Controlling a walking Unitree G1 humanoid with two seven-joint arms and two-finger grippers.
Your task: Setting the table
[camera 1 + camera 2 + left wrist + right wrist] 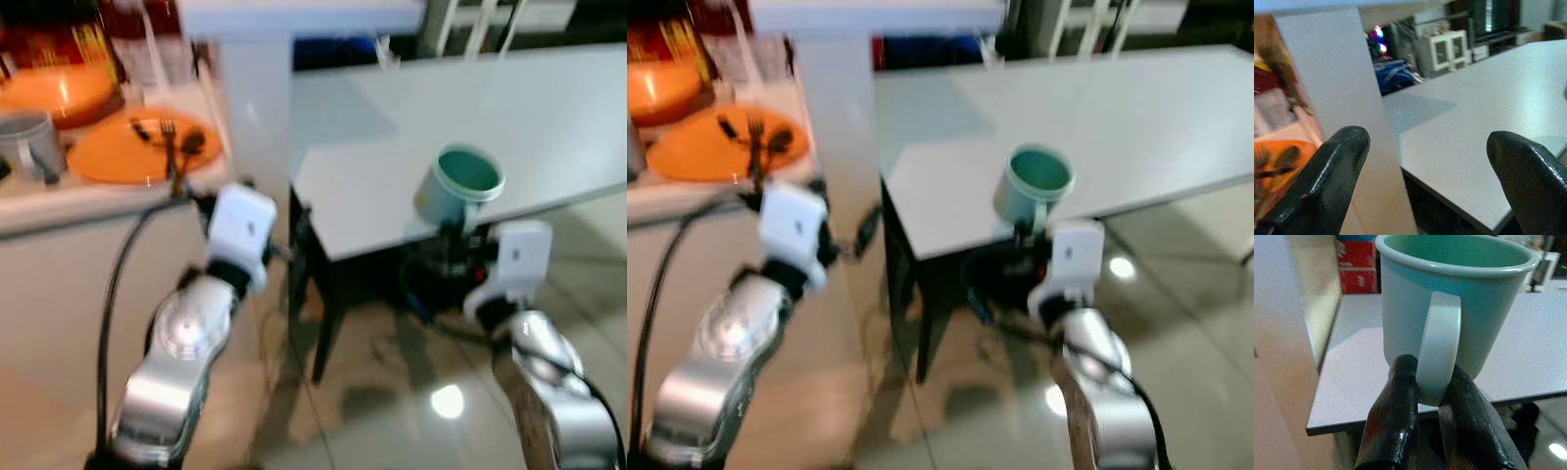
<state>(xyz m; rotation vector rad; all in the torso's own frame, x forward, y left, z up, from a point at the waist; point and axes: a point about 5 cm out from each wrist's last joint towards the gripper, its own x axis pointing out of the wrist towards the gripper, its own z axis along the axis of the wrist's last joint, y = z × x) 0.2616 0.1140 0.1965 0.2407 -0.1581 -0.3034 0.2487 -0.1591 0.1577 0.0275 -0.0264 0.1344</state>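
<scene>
A teal mug (460, 184) hangs upright over the near edge of the white table (549, 127). My right gripper (1432, 396) is shut on the mug's handle (1437, 345), its two black fingers pinching the loop from below. My left gripper (1430, 176) is open and empty, raised beside the white pillar (1337, 98) between the counter and the table. On the counter at the left lies an orange plate (132, 149) with a fork (171, 142) and a spoon on it. Beside it stands a grey mug (29, 145).
A second orange dish (59, 93) and red packages sit further back on the counter (88, 206). The table's dark leg (328, 313) stands between my arms. Glossy tiled floor (392, 392) lies below. A white cabinet stands beyond the table's far edge.
</scene>
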